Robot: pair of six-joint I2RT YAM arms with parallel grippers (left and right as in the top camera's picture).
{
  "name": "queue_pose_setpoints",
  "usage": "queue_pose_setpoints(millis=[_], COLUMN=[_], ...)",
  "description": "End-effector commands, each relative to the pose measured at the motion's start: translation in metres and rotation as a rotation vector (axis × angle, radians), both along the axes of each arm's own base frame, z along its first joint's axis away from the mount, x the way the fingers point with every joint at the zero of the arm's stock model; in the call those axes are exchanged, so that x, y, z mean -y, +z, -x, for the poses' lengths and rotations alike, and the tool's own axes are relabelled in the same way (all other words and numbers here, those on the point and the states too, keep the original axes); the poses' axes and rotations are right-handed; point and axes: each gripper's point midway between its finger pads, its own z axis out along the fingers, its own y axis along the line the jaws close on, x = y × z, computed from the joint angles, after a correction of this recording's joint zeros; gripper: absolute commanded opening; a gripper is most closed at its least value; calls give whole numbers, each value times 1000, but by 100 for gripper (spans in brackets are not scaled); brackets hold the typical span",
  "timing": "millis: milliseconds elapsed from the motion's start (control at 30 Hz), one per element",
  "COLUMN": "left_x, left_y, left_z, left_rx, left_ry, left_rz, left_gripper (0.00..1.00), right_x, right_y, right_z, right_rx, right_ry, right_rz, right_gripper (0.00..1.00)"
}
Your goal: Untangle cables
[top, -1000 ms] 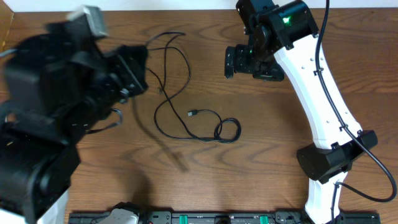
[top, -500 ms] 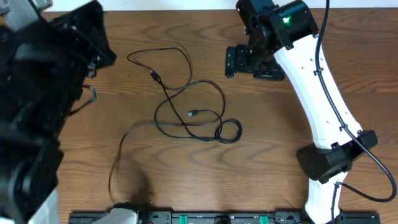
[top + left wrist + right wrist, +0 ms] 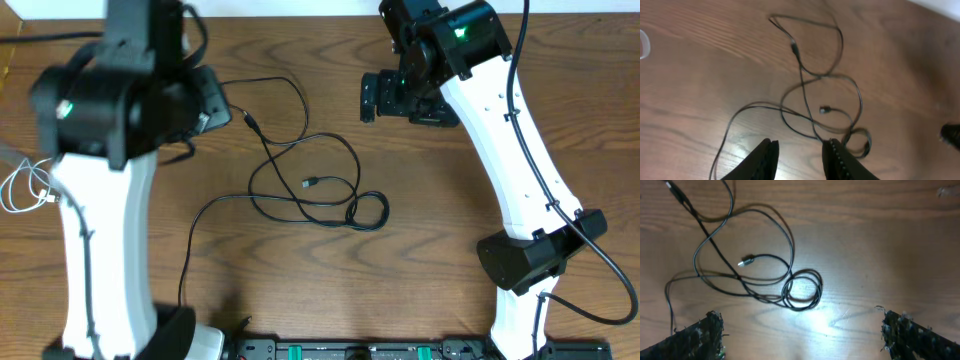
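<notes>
Cables (image 3: 270,148): several thin black cords lie slack on the table (image 3: 430,280), crossing one another. At one end they wind into a tight small coil (image 3: 366,211), and all places are taken from that coil.

- A loose plug (image 3: 311,182) sits just left of the coil.
- The tangle's long axis runs from the coil up and to the left, ending in a bend with a second plug (image 3: 250,122).
- One strand trails down-left toward the near edge.
- The short white cord (image 3: 22,185) lies well to the left, apart from the black ones.
- The left gripper (image 3: 800,159) hangs by the far upper-left bend. Its fingers (image 3: 767,159) are partly apart with nothing between them, and the cords lie ahead of them toward the coil.
- The right gripper (image 3: 807,337) hovers above and beyond the coil. Its fingers are spread wide and hold nothing.

Judgement: the right arm is nearer the coil and the left is nearer the plug bend.
</notes>
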Motion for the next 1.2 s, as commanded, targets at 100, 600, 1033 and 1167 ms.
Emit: queue_pose_setpoints(millis=[100, 600, 1033, 1167], left_x=[57, 51, 25, 25], left_y=[-53, -134, -201, -233], left_z=[-1, 15, 25, 23], left_rx=[-235, -549, -666, -667], left_ry=[-426, -412, -418, -433], left_rz=[125, 87, -59, -61], left_gripper=[58, 90, 90, 90], right_x=[29, 79, 79, 79], right_y=[2, 0, 0, 0], right_z=[-15, -26, -26, -26], right_rx=[32, 15, 15, 15], right_ry=[-62, -178, -178, -178], right_rz=[40, 76, 76, 76], right_gripper=[99, 99, 99, 99])
